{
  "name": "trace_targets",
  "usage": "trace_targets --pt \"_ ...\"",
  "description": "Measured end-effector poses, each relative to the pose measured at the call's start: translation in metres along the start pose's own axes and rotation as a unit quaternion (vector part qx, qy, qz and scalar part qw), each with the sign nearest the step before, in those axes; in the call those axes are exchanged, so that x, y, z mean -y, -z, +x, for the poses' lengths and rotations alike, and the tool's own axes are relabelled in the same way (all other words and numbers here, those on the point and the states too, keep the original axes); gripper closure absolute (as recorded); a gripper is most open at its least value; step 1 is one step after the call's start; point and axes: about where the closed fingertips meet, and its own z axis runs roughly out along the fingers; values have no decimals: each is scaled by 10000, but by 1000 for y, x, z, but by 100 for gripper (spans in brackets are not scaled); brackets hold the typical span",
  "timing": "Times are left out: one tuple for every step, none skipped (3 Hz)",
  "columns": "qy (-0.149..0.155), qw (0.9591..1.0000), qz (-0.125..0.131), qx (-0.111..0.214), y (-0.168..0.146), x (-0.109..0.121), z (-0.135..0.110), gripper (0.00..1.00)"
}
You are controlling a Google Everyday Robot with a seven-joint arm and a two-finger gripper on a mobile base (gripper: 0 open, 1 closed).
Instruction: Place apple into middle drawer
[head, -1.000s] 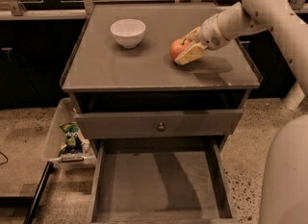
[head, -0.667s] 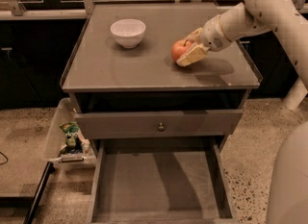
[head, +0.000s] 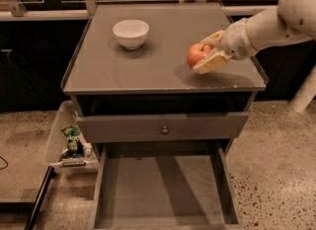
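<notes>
The apple [head: 196, 54], red-orange with a yellowish patch, is held between the fingers of my gripper [head: 205, 56] over the right part of the grey cabinet top [head: 148, 66]. It hangs a little above the surface, with its shadow below it. The gripper is shut on the apple and reaches in from the right on a white arm [head: 266, 26]. The middle drawer [head: 163, 189] is pulled open at the bottom front, a wide grey tray with nothing in it. It lies below and to the left of the apple.
A white bowl [head: 131, 33] stands at the back left of the cabinet top. A closed drawer front with a small knob [head: 164, 130] sits above the open drawer. A clear bin with a green snack bag [head: 73, 141] stands on the floor at the left.
The gripper has moved the apple slightly right and toward the front edge of the top. The bowl and the drawer have not moved.
</notes>
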Motion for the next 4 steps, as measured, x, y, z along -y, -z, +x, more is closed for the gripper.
trace_targets --pt "-41 9996 262 55 32 -41 7 100" --pt "-284 9991 307 -91 49 -98 35 100" --pt "-283 9991 308 -90 49 -97 35 100" --pt "-341 9991 223 -145 29 -93 38 100"
